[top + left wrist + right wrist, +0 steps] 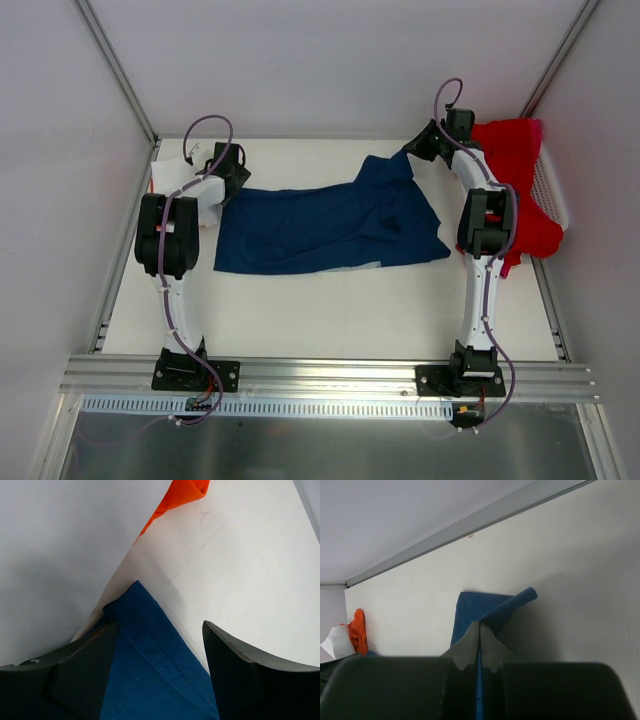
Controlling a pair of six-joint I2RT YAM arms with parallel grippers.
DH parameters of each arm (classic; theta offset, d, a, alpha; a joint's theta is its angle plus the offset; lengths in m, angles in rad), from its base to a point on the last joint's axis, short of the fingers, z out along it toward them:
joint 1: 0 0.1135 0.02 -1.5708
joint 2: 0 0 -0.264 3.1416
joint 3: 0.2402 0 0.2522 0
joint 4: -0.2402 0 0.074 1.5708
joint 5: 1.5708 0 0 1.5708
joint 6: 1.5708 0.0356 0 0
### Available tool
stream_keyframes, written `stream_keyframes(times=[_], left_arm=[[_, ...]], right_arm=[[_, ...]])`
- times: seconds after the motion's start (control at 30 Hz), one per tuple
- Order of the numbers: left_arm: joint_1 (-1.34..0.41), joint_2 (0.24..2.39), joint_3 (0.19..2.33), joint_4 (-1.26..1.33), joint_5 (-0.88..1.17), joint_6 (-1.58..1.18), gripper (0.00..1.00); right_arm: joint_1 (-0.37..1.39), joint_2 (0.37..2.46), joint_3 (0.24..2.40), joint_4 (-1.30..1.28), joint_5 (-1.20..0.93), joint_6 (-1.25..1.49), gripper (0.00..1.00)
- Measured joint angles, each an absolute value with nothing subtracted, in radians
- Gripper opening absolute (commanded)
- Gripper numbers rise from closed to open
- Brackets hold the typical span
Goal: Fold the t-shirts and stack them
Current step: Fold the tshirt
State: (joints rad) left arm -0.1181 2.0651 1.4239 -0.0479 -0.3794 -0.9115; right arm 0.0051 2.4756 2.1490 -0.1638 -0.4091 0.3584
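Spreading step at far edge: right gripper [479, 630] pinches navy t-shirt [320, 228], left gripper [159, 630] agape astride its hem, likely needs closing next.

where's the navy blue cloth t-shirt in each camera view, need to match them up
Top external: the navy blue cloth t-shirt lies spread across the middle of the white table, between the arms.
Left wrist: bottom centre, its corner between the open left gripper fingers.
Right wrist: centre, pinched in the shut right gripper.
Shared landmark: the orange cloth shirt, top of the left wrist view, far left of the right wrist view, barely a sliver from above.
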Motion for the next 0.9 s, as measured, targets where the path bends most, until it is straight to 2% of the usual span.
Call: stream_keyframes(times=[0.9], left_arm=[[-0.118, 2.077, 1.404, -0.043, -0.377, -0.908, 0.68]], right_arm=[[-0.014, 2.489, 2.177, -0.185, -0.411, 0.358, 0.0]])
